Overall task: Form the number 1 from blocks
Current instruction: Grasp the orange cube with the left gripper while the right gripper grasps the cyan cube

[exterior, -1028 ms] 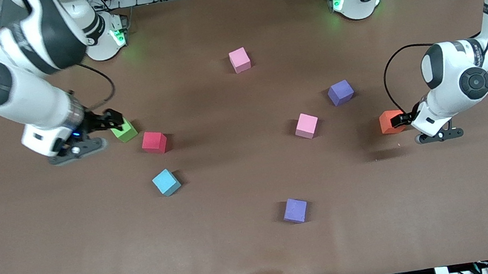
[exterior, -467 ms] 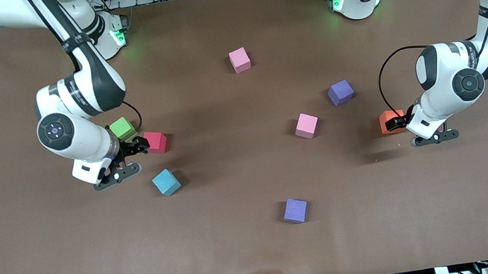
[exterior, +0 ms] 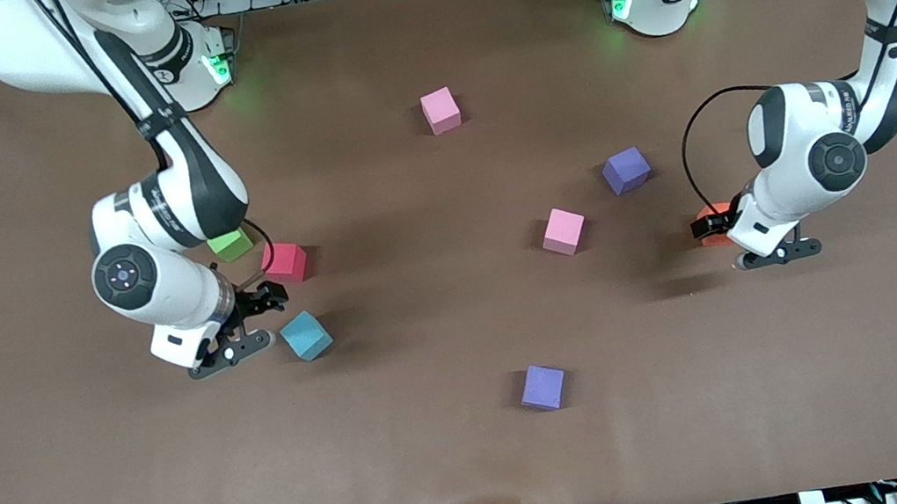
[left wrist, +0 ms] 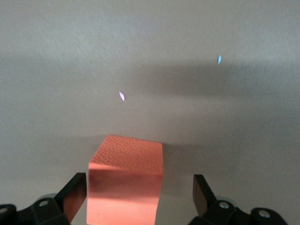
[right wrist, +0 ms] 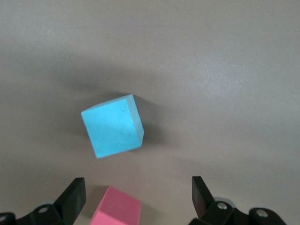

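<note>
Toward the right arm's end of the desk point(exterior: 48, 490), the right gripper point(exterior: 264, 300) hangs released above the gap between the red block point(exterior: 285, 261) at its 12 o'clock and the light blue block point(exterior: 305, 336) at its 5 o'clock. Mid-desk lie two pink blocks point(exterior: 441, 110) point(exterior: 564, 230). At the left arm's end, the left gripper point(exterior: 710, 225) hangs released, fingers straddling the orange block point(left wrist: 125, 183), ungrasped.

Brown table point(exterior: 465, 481) carries eight scattered foam cubes point(exterior: 564, 230).
</note>
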`<state>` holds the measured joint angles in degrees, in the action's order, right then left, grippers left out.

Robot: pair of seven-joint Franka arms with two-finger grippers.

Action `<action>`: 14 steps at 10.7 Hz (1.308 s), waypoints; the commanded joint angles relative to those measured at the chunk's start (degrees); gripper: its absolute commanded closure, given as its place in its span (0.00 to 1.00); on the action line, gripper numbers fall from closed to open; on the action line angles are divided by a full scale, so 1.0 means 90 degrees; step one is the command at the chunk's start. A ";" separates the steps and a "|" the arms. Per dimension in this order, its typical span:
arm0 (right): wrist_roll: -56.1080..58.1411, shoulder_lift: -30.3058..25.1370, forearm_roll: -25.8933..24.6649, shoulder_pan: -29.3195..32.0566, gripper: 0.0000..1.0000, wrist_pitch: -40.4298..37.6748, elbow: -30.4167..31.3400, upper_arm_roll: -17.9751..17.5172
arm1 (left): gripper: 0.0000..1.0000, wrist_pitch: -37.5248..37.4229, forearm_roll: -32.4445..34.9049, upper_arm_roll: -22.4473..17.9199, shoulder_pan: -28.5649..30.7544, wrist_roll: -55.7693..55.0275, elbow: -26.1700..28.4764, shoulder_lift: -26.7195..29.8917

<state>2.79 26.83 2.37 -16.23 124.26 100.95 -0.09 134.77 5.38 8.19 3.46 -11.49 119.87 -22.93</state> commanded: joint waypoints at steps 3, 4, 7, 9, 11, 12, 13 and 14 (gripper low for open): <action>0.0101 0.0485 0.0088 0.0007 0.00 0.0420 -0.0221 -0.0020 | 0.00 -0.0102 0.0270 0.0007 -0.0052 -0.0110 -0.0066 -0.0225; 0.0091 0.0563 0.0098 -0.0023 0.00 0.0528 -0.0221 -0.0029 | 0.00 -0.0102 0.0358 0.0007 -0.0052 -0.0100 -0.0067 -0.0255; 0.0101 0.0778 0.0098 -0.0052 0.00 0.0626 -0.0270 -0.0058 | 0.00 -0.0102 0.0466 0.0007 -0.0043 -0.0081 -0.0067 -0.0284; 0.0101 0.0915 0.0098 -0.0052 0.00 0.0811 -0.0270 -0.0176 | 0.56 -0.0111 0.0476 0.0007 -0.0052 -0.0052 -0.0057 -0.0284; 0.0101 0.0984 0.0098 -0.0121 0.00 0.0900 -0.0260 -0.0273 | 1.00 -0.0111 0.0476 -0.0002 -0.0052 0.0404 -0.0086 -0.0246; 0.0110 0.0984 0.0088 -0.0150 0.00 0.0900 -0.0250 -0.0274 | 1.00 -0.0111 0.0476 -0.0002 -0.0043 0.0601 -0.0096 -0.0168; 0.0139 0.0984 0.0088 -0.0179 0.00 0.0900 -0.0240 -0.0274 | 1.00 -0.0111 0.0476 0.0007 -0.0052 0.0642 -0.0144 -0.0061; 0.0159 0.1003 0.0078 -0.0199 0.00 0.0929 -0.0240 -0.0274 | 1.00 -0.0431 0.0476 0.0027 -0.0062 0.0632 -0.0415 -0.0011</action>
<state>2.95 35.09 2.37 -17.85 132.43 99.89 -2.46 134.24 8.30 8.19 3.06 -6.45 118.22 -24.96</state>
